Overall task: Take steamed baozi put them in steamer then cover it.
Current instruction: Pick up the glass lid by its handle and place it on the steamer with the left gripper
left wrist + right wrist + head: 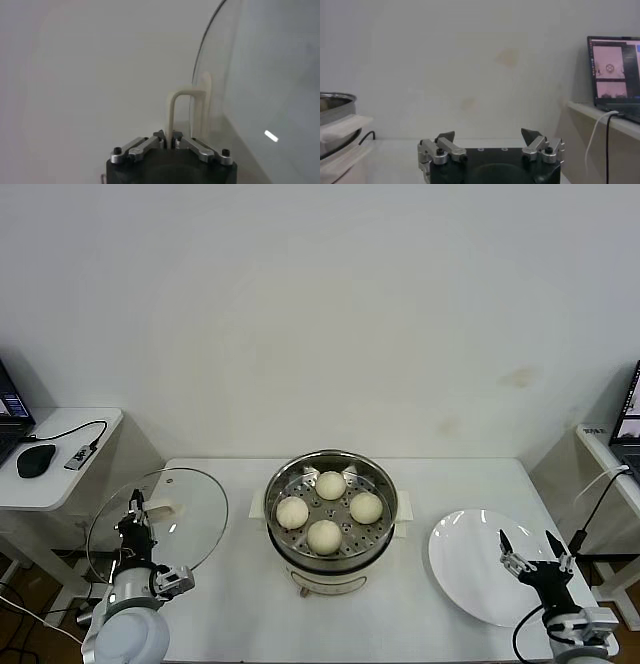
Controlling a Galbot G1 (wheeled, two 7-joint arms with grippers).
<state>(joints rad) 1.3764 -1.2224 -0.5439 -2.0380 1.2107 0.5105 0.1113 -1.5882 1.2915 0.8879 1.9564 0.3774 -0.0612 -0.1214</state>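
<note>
Several cream-white baozi (330, 485) lie in the shiny perforated steamer (331, 542) at the table's middle. The clear glass cover (190, 509) hangs tilted at the table's left end, left of the steamer, with my left gripper (133, 517) shut on its cream bar handle (179, 105). In the left wrist view the left gripper (169, 140) pinches one leg of that handle, the glass cover (260, 90) beside it. My right gripper (528, 549) stands open over the white plate, nothing between its fingers; the right wrist view shows the right gripper (489, 134) wide apart.
A bare white plate (470, 569) lies right of the steamer. Side tables flank the work table: the left one holds a mouse (36, 460) and cable, the right one a laptop (614, 75). The steamer's rim (335, 102) shows in the right wrist view.
</note>
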